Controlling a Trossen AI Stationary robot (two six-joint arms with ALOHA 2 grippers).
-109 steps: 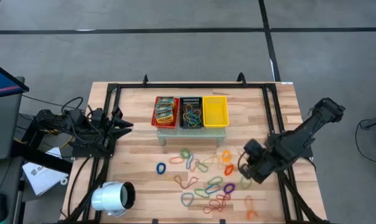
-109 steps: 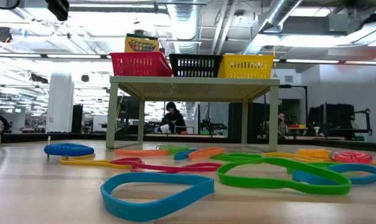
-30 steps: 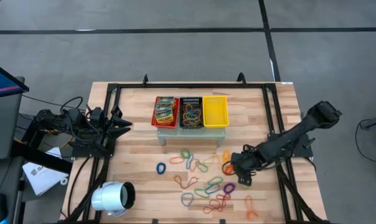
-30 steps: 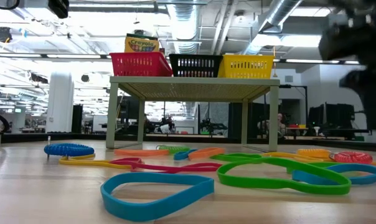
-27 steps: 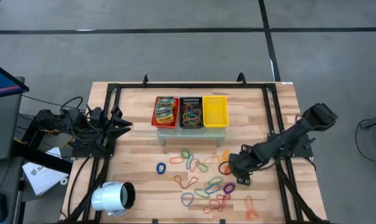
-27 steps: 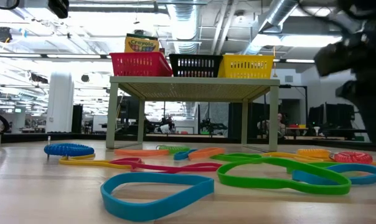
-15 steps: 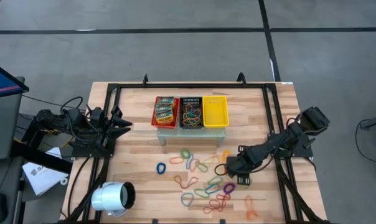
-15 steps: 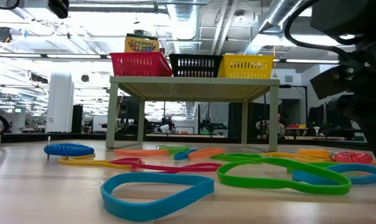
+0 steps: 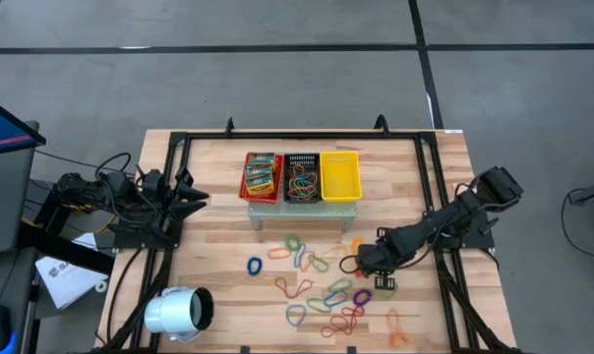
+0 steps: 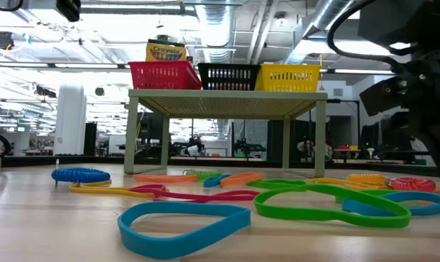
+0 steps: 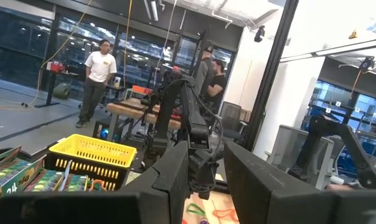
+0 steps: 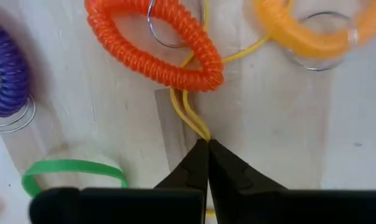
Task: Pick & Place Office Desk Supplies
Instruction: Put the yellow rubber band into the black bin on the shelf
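Note:
Many coloured rubber-band loops [image 9: 322, 285] and coiled loops lie on the wooden table's near half. My right gripper [image 9: 352, 264] is low among them at their right side, shut on a thin yellow rubber band [image 12: 189, 115]. That band runs under an orange coiled loop [image 12: 157, 46]. The gripper's tips also show in the right wrist view [image 12: 206, 149]. Green-yellow packets sit in the red basket [image 9: 261, 177]. More bands sit in the black basket [image 9: 300, 178]. My left gripper [image 9: 197, 198] waits open at the table's left edge. My right gripper pinches the yellow band's two side-by-side strands [image 12: 197, 132] between its two fingertips, at one end of the loop. The fingers point straight down, the arm reaching in from the table's right side. The band lies on the table, its far part under the orange coiled loop.
The three baskets, the third of them yellow [image 9: 339, 175], stand in a row on a small raised stand at the table's far middle. A large white cylinder [image 9: 179, 313] lies at the near left corner. A purple coil [image 12: 7, 81], a green band [image 12: 70, 171] and a yellow-orange coil [image 12: 319, 34] lie near the right gripper.
My right gripper has gone down to the table, in among the bands at their right side.

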